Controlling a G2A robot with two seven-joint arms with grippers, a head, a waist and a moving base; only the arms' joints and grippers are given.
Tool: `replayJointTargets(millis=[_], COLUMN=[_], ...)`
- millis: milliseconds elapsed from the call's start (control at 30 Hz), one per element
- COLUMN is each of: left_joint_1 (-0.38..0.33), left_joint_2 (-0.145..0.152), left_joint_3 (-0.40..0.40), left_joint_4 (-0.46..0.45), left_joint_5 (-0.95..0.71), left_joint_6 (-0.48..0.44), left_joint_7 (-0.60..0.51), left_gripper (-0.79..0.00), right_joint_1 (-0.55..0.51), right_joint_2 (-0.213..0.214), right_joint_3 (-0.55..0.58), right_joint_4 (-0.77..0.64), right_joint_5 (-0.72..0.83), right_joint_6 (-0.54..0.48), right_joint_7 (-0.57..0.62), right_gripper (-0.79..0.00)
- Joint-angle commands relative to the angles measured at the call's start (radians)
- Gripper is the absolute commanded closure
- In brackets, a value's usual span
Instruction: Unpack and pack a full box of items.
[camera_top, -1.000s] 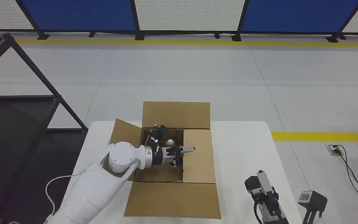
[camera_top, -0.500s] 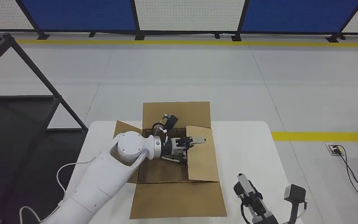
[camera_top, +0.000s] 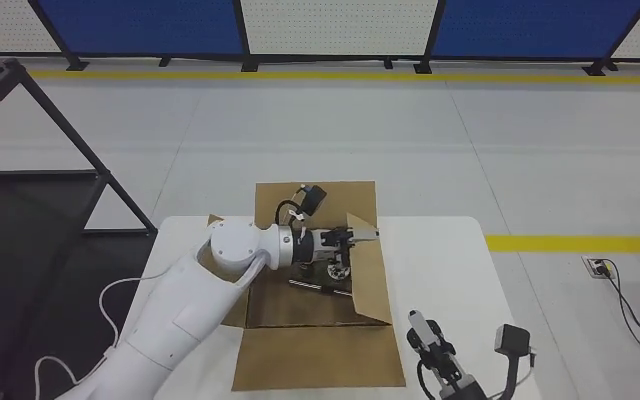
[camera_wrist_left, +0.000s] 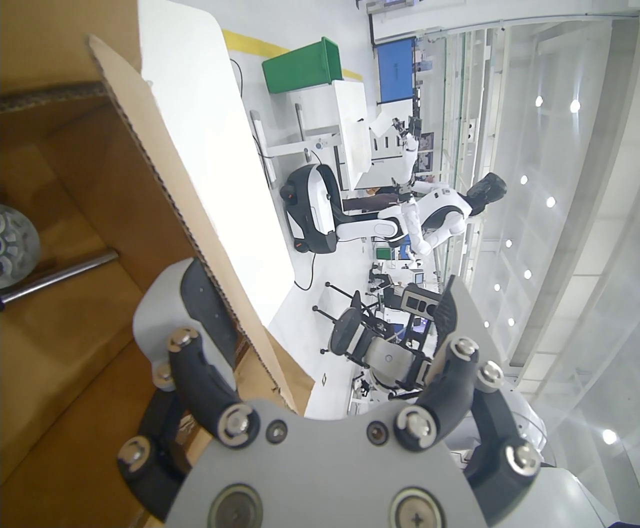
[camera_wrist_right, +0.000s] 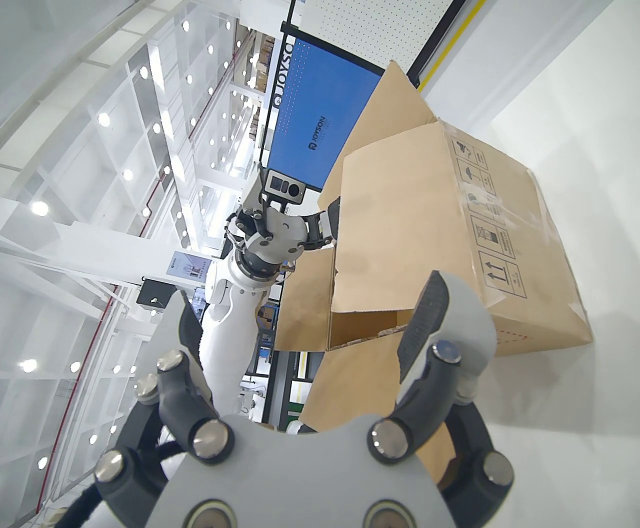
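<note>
An open cardboard box (camera_top: 312, 204) stands on the white table (camera_top: 440, 260). My left gripper (camera_top: 352, 237) is over the box's right side, open, and straddles the edge of the right flap (camera_wrist_left: 165, 165): one finger (camera_wrist_left: 200, 295) is inside the flap, the other outside. At the bottom of the box lie a round ribbed item (camera_top: 336, 268) and a metal rod (camera_top: 318, 286); the left wrist view has the same round item (camera_wrist_left: 12, 245) and rod (camera_wrist_left: 65, 275). My right gripper (camera_top: 425, 338) hovers open near the table's front edge, right of the box (camera_wrist_right: 450, 210), holding nothing.
The box's back, left and front flaps are spread outward; the front flap (camera_top: 320, 355) covers the table's near middle. Bare table lies right of the box. A black frame (camera_top: 60, 180) stands on the floor to the left.
My left gripper moved right and toward the back of the box, swinging the right flap up and outward and uncovering the items inside. My right arm shifted left along the front edge.
</note>
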Motion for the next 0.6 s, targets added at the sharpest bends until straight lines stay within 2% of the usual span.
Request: replayJointTargets(millis=[0, 100, 233, 567], left_joint_1=[-0.012, -0.034, -0.073, -0.146], left_joint_2=[-0.009, -0.026, -0.053, -0.129], left_joint_3=[0.007, 0.022, 0.051, 0.122], left_joint_4=[0.006, 0.025, 0.059, 0.159], left_joint_5=[-0.005, -0.012, -0.017, -0.030], left_joint_6=[0.000, 0.003, 0.003, -0.018], left_joint_7=[0.000, -0.001, -0.002, -0.001], left_gripper=[-0.785, -0.785, -0.785, -0.785], right_joint_1=[0.000, -0.004, -0.016, 0.047], right_joint_2=[0.000, 0.008, 0.015, 0.025], right_joint_3=[0.000, -0.027, -0.048, -0.116], right_joint_4=[0.000, -0.014, -0.030, 0.010], right_joint_5=[0.000, -0.002, -0.034, -0.092], right_joint_6=[0.000, -0.092, -0.133, -0.102], right_joint_7=[0.000, 0.055, 0.049, 0.021], right_gripper=[-0.785, -0.785, -0.785, -0.785])
